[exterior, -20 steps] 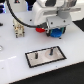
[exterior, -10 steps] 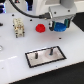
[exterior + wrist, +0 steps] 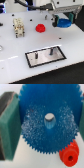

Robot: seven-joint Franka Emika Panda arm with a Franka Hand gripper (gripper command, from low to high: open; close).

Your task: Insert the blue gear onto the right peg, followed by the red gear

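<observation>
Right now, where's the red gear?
The red gear lies on the white table, beyond the grey plate in the exterior view, left of the blue gear.

The blue gear [image 3: 47, 126] looks like moulded plastic, its face finely speckled and matt, with a smooth bore at the hub. The red gear [image 3: 69, 154], at five o'clock from it, is plastic too, a touch glossier. The table [image 3: 15, 57] is smooth white and slightly shiny. The plate [image 3: 46, 55] looks like grey brushed metal in a black border, with dark pegs [image 3: 52, 51]. At nine o'clock of the blue gear, a green pad [image 3: 9, 124] looks soft and matt.
</observation>
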